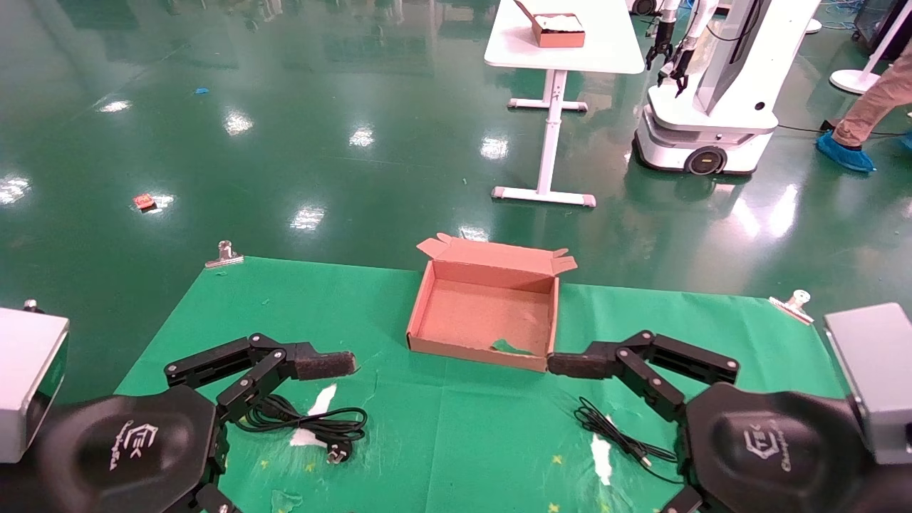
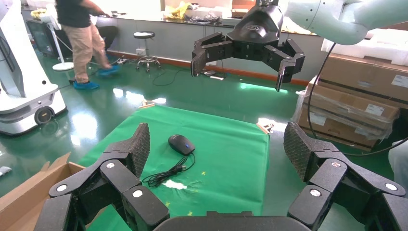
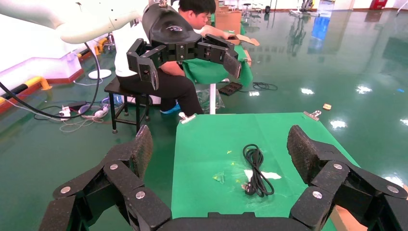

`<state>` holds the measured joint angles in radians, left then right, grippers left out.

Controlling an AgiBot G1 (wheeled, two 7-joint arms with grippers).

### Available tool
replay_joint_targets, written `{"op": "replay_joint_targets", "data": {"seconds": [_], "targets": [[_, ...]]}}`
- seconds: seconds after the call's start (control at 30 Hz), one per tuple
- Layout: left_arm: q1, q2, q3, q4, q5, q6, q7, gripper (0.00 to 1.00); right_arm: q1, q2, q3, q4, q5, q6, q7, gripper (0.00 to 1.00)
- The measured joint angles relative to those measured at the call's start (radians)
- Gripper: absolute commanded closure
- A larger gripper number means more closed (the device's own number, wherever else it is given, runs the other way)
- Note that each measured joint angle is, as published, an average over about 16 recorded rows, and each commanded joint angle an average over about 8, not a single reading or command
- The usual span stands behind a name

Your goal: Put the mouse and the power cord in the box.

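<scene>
Bright overhead light; glare patches on glossy floor (image 1: 285, 128).

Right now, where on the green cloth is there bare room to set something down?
Bare cloth lies between the power cord and the mouse cable, in front of the box, and left of the box. The near corners are crowded by the left gripper and right gripper.

The head view looks forward and down from above both arms onto the green cloth (image 1: 456, 427), with the box (image 1: 484, 313) at its far edge and the shop floor beyond. Each of the 2 wrist views sits low behind its own fingers, facing sideways across the cloth at the opposite arm. All 3 views share the cloth; the left wrist view and head view also share the box
</scene>
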<state>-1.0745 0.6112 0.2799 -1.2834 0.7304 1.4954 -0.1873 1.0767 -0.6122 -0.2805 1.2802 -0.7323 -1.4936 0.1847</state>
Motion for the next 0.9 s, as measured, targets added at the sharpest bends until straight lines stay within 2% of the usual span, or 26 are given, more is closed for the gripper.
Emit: {"op": "replay_joint_targets", "data": {"seconds": [0.63,0.9], "targets": [[-0.001,-0.001,0.0,-0.001,0.004,0.002,0.002,0.0,0.0,0.001,0.0,0.0,-0.001,0.0,0.0,0.0],[-0.038,0.011,0.026,0.016,0.066,0.02,0.024,0.0,0.016,0.009,-0.011,-0.023,-0.039,-0.015,-0.019,0.0]]}}
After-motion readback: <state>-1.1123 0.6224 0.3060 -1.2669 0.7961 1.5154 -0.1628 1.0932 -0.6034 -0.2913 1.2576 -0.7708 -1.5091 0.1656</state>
